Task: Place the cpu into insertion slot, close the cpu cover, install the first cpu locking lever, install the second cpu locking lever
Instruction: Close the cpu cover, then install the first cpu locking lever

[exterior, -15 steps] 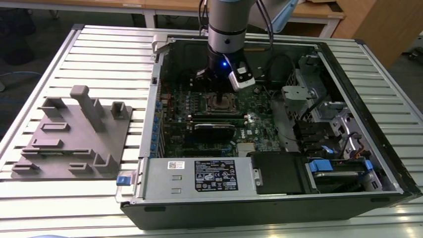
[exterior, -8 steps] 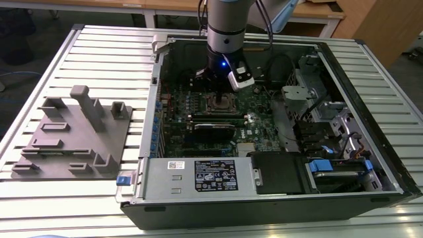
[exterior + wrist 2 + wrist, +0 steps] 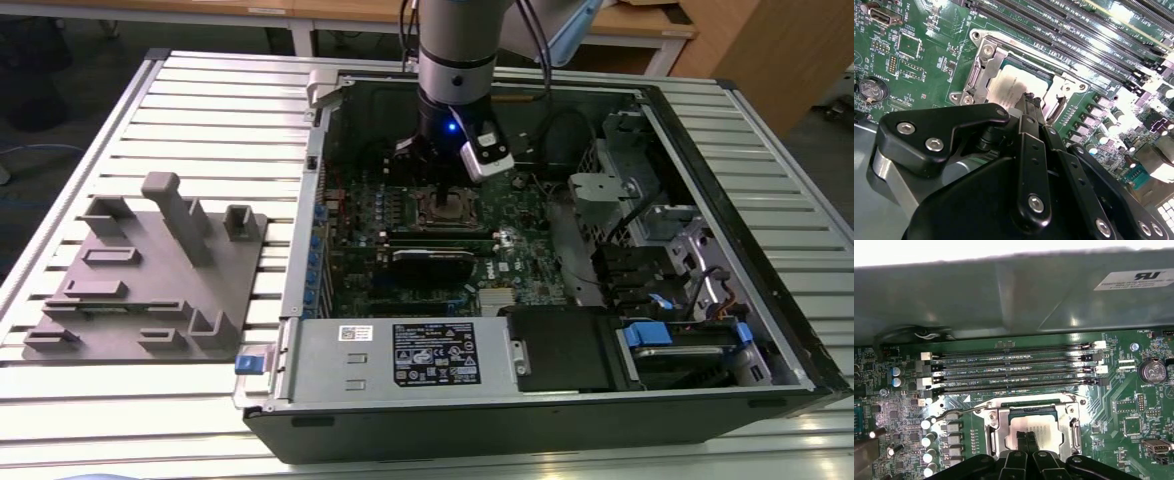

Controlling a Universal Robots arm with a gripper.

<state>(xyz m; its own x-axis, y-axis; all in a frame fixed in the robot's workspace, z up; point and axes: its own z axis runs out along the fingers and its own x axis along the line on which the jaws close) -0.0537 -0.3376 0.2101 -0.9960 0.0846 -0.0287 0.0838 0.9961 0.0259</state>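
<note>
The arm [image 3: 454,60] reaches straight down into the open computer case [image 3: 534,425], which lies on a slatted metal table [image 3: 200,110]. A grey fixture [image 3: 147,280] sits beside the case. The gripper [image 3: 1027,434] has its jaws pressed together, tips touching the cpu [image 3: 1044,425]. The cpu is seated in the socket [image 3: 461,215], with the cover [image 3: 995,432] lying flat around it.

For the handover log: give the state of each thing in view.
cpu: seated in the insertion slot
cpu cover: down, framing the cpu
pincer: shut, tips at the cpu face
memory slots: partly filled
computer case: side open
</note>
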